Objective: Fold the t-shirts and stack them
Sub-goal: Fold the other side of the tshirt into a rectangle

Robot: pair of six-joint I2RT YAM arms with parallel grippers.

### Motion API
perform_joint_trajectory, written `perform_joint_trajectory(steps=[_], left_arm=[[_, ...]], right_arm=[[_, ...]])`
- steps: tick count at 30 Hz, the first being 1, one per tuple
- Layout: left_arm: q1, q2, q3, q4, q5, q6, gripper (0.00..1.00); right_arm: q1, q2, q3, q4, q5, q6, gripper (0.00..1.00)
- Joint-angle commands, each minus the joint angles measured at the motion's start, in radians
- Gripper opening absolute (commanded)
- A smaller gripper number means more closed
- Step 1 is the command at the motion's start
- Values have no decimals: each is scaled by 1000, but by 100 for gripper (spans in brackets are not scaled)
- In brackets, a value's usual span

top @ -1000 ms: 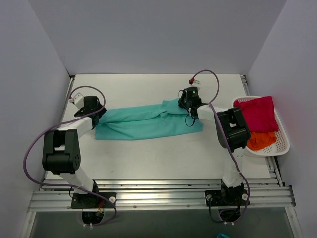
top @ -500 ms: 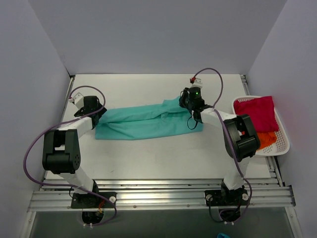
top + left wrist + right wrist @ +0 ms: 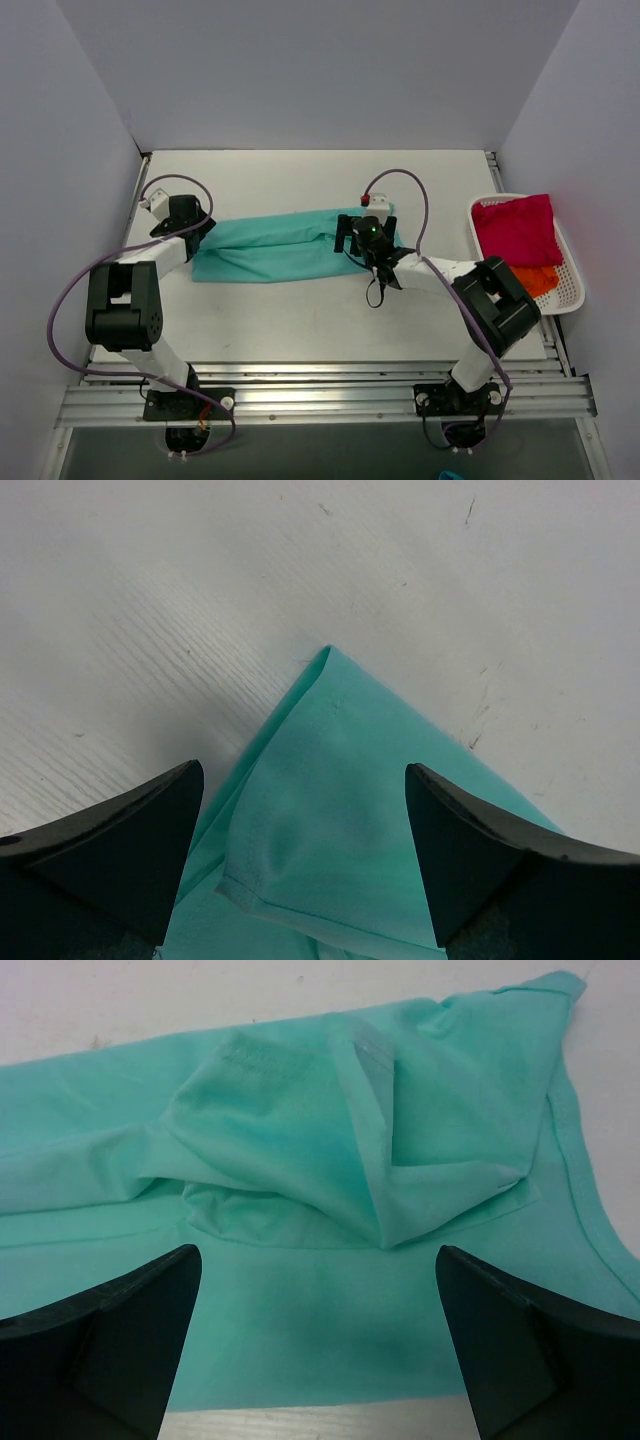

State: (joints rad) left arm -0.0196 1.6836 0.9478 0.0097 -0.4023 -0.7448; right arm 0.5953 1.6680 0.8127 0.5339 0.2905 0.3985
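Teal t-shirt (image 3: 265, 248) lies stretched out left of the basket (image 3: 574, 285), which holds the crimson-pink t-shirt (image 3: 520, 228) and orange t-shirt (image 3: 532, 279). Left gripper (image 3: 302, 775) and right gripper (image 3: 318, 1255), jaws spread wide, hover over its left and right ends.

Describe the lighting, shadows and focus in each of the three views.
Top external: even, soft light, sharp throughout, faint shadows on the table. Left wrist: teal t-shirt corner and table grain crisp; the dark fingers at the bottom lack detail. Right wrist: shirt folds and hems sharp, soft shading in creases, no glare.
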Motion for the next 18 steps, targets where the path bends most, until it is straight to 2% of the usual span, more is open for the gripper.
perform_joint_trajectory(steps=[1, 10, 18], left_arm=[[4, -19, -7, 50, 10, 1, 91], [4, -27, -20, 61, 13, 2, 91], [7, -24, -17, 61, 16, 1, 91]], right_arm=[[11, 18, 106, -40, 142, -4, 100], [14, 171, 380, -129, 229, -89, 100], [15, 279, 454, -189, 219, -67, 100]])
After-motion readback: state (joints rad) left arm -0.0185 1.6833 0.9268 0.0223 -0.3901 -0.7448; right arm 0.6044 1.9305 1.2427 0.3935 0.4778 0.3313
